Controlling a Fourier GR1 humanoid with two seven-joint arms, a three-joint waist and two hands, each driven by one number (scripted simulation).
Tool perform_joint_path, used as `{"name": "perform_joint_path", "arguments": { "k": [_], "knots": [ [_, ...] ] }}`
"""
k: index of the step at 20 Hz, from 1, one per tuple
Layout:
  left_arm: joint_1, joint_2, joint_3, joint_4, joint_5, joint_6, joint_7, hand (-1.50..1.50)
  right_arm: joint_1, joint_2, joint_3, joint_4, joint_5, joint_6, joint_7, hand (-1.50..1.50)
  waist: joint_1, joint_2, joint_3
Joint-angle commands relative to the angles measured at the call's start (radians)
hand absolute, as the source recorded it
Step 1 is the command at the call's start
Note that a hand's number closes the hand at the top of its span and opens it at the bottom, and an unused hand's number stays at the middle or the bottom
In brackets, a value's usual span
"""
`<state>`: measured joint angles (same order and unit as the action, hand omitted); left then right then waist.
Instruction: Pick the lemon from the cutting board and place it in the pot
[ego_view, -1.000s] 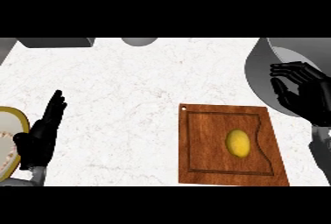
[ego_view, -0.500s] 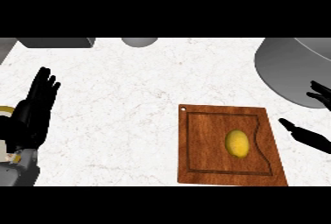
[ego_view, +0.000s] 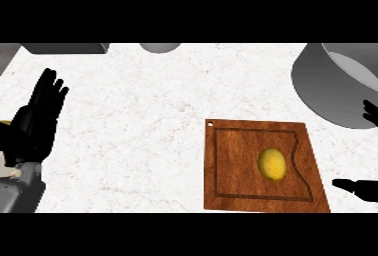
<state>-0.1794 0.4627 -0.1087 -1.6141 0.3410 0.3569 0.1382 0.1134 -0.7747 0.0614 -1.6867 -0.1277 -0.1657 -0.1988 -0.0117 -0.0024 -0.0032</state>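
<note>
Sitting at the near right of the counter (ego_view: 133, 125), the cutting board (ego_view: 232, 170) is brown wood w/ a groove round its inside and a small hole at its far left corner. Its near edge runs close to the view's lower edge. Wide bare white counter btwn the board's left edge and the left hand (ego_view: 33, 130). Narrower bare strip btwn the board's far edge and the pot (ego_view: 314, 85). Pot is big, grey, at the far right corner, partly cut off by the view, apart from the board.

Lemon (ego_view: 272, 164) lies on the board, a bit right of centre, long axis running near-to-far. It is yellow, oval, smooth, w/ nothing touching it.

Right hand (ego_view: 359, 187) pokes in at the right edge, mostly cut off. Two black bits show well apart, one just off the board's near right corner, the other by the pot's near side; released, holding nothing. Left hand rests at the left edge, fingers straight up, released.

Grey box (ego_view: 63, 48) at far left; grey round thing (ego_view: 159, 47) at the far edge, mid.
</note>
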Motion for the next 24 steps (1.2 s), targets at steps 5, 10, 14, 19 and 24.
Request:
{"name": "perform_joint_path", "arguments": {
  "k": [5, 10, 14, 19, 24],
  "knots": [
    [-0.03, -0.02, -0.01, 0.005, -0.02, 0.006, 0.019, 0.0, -0.089, -0.185, 0.17, -0.154, 0.114, 0.173, 0.428, -1.5, 0.028, 0.006, 0.0],
    [-0.06, -0.033, -0.003, 0.02, -0.029, 0.001, 0.035, 0.0, -0.184, -0.143, 0.298, -0.219, 0.156, 0.253, 0.669, -1.5, 0.028, 0.005, 0.002],
    [0.036, -0.03, -0.011, -0.096, -0.064, 0.003, 0.066, 0.0, -0.279, -0.024, 0.324, -0.243, 0.169, 0.29, 0.827, -1.5, 0.026, 0.001, 0.003],
    [-0.013, -0.061, 0.066, 0.014, -0.067, -0.06, 0.028, 0.0, -0.259, 0.104, 0.331, -0.2, 0.261, 0.329, 0.82, -1.5, 0.014, 0.002, 0.003],
    [-0.004, -0.085, 0.043, -0.054, -0.109, -0.044, 0.079, 0.0, -0.275, 0.187, 0.39, -0.208, 0.383, 0.332, 0.943, -1.5, 0.017, 0.002, 0.003]
  ]
}}
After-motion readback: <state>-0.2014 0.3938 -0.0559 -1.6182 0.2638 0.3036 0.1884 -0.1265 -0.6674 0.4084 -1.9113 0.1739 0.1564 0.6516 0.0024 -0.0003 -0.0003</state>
